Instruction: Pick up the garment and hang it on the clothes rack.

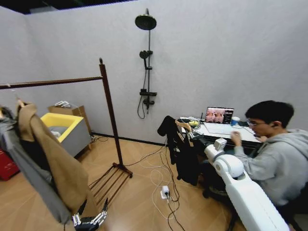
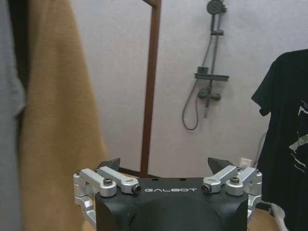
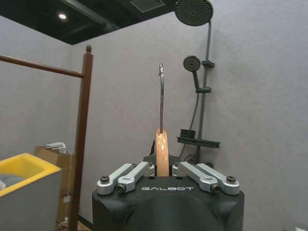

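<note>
The garment, a black top, hangs from a wooden hanger in mid-air right of centre. My right gripper is shut on that hanger. In the right wrist view the fingers clamp the hanger's neck, and its metal hook points straight up. The clothes rack stands to the left, its top rail running off to the left. My left gripper hangs low by the rack's foot shelf. It is open and holds nothing, and the garment shows beyond it.
A long tan coat and a grey jacket hang on the rail's left part. A yellow bin and a cardboard box stand behind the rack. Cables cross the floor. A person sits at a desk on the right. A shower fixture is on the wall.
</note>
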Available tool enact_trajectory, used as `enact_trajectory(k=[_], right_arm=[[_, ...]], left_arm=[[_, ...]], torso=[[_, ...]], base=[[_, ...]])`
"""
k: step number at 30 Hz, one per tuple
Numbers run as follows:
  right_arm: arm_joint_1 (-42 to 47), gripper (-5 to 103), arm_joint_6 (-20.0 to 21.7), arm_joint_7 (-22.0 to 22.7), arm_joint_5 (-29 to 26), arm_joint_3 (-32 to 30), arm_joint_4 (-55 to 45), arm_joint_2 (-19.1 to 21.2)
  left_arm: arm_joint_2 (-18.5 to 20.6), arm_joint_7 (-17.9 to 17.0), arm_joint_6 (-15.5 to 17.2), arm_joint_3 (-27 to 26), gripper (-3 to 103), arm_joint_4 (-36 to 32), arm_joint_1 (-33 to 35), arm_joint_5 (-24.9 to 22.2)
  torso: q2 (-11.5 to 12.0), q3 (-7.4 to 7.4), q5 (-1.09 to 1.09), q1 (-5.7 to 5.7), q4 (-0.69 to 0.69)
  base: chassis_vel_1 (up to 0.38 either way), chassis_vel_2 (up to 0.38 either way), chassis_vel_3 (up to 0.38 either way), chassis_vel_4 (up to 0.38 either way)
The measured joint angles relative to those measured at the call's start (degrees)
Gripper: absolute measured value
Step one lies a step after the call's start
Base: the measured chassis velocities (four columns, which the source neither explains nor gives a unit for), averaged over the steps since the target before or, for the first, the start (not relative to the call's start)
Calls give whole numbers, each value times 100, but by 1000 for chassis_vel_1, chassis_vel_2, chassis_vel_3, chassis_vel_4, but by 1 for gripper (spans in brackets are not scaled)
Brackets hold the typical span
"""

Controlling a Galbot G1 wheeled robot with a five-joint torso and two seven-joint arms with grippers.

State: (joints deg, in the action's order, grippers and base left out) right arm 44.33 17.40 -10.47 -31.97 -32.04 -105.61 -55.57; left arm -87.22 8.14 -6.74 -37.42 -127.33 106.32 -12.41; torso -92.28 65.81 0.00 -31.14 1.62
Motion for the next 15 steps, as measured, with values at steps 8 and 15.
enact_trajectory(k=[8, 15], right_arm=[[-117, 10, 23, -5, -46, 47, 14, 36], [-139, 10, 12, -21, -59, 55, 44, 37]], left_arm=[[0, 0, 0, 0, 100, 0, 0, 0], [0, 0, 0, 1, 100, 0, 0, 0]], torso=[[0, 0, 0, 0, 0], [-1, -1, 0, 2, 1]], base=[[124, 126, 131, 123], [73, 172, 183, 81]])
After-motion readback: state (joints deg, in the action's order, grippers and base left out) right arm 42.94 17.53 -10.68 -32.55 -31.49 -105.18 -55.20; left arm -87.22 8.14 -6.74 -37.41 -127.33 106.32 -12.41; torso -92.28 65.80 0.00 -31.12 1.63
